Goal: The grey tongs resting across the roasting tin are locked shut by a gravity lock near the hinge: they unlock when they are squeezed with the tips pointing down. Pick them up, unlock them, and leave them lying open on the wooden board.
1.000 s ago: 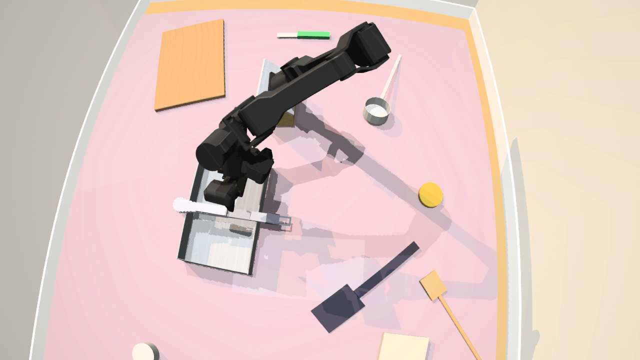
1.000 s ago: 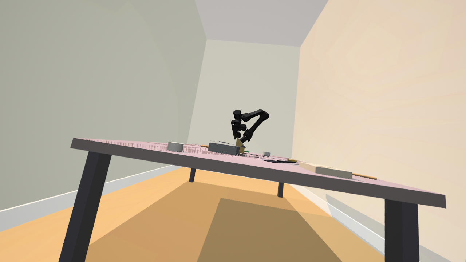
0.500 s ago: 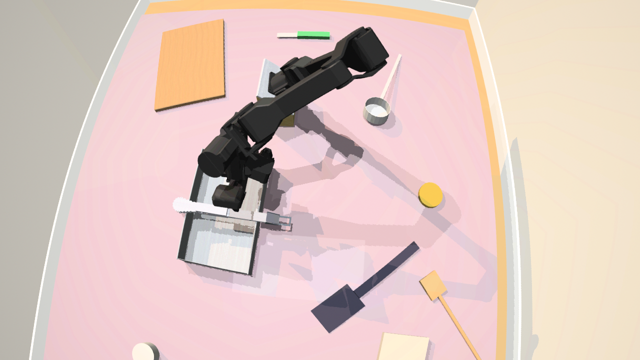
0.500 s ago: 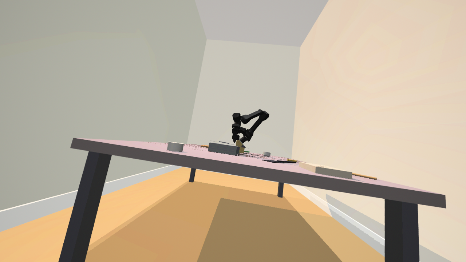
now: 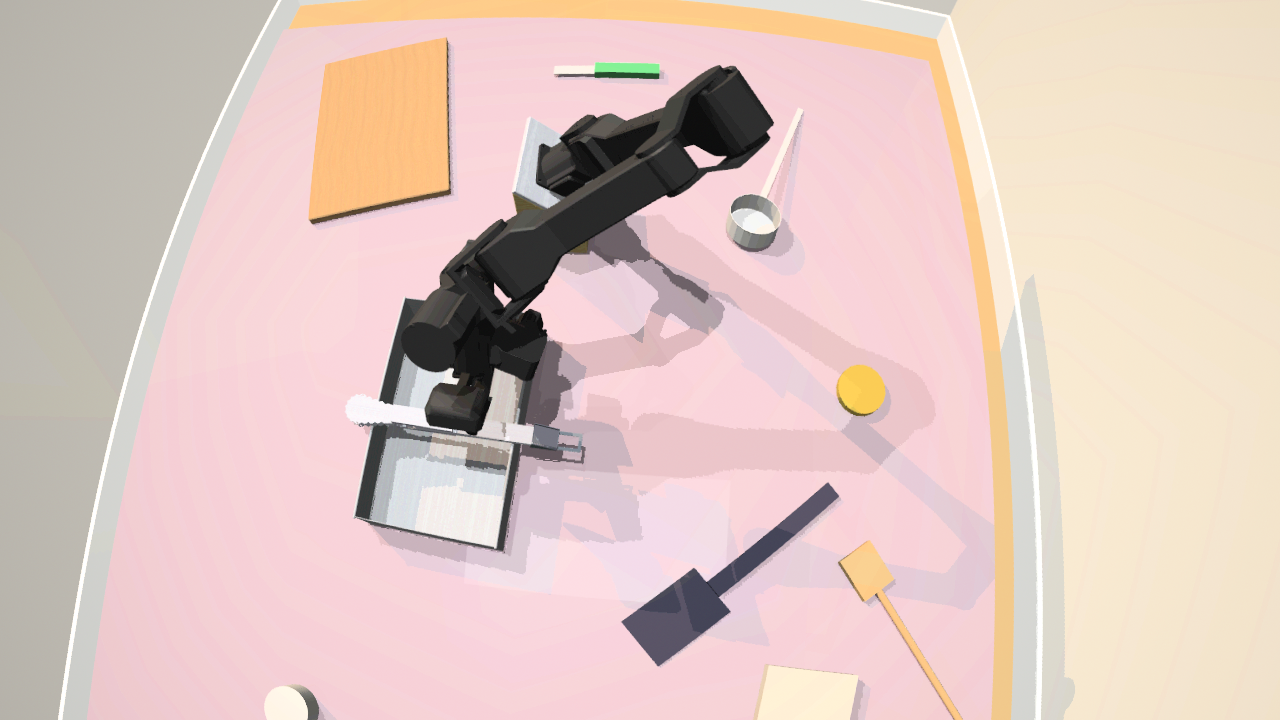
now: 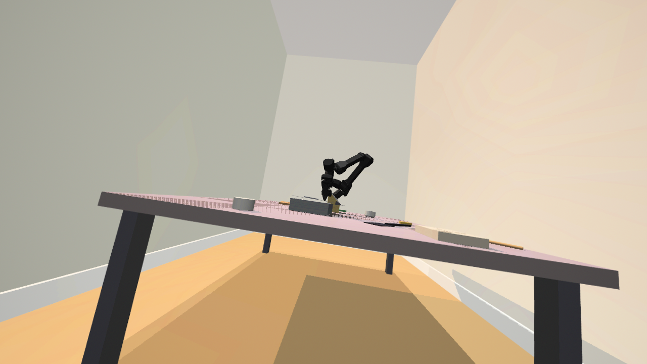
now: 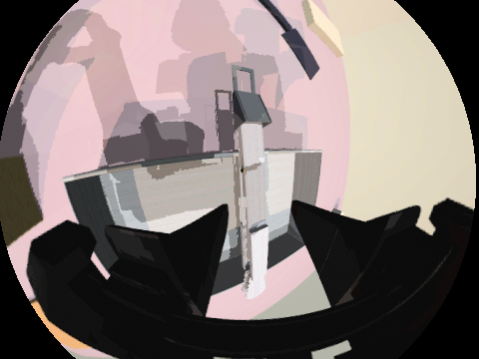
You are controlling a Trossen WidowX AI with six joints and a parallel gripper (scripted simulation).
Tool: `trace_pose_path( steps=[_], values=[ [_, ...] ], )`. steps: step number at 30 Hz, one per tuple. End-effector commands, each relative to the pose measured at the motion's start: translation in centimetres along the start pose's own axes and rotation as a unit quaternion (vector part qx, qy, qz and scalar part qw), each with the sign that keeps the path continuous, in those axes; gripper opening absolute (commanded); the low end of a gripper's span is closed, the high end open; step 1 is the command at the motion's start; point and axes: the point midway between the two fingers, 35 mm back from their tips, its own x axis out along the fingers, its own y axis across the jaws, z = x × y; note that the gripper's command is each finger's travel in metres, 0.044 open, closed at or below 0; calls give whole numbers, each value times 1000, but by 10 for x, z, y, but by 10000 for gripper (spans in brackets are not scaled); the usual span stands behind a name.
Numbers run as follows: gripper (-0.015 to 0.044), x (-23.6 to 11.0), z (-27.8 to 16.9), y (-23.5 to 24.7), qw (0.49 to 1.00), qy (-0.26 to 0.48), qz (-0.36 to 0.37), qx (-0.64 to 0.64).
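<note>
Mid-left in the top view, the gripper hangs over the tongs lying across the tin, jaws released, straddling them.

I am working in what is looking like a plain room of a home set up for cooking: a pink-topped table on dark legs is standing on a wood floor, pale walls are closing in around it, and kitchen things are lying about me, a roasting tin, a wooden board, a measuring cup and a dark spatula.
</note>
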Motion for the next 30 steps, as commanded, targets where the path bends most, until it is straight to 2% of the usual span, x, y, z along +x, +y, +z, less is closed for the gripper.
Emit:
trace_pose_path(
  steps=[1, 30],
  values=[
    [260, 8, -1, 1, 1000, 1, 2, 2],
    [260, 55, 2, 2, 1000, -1, 0, 3]
  ],
)
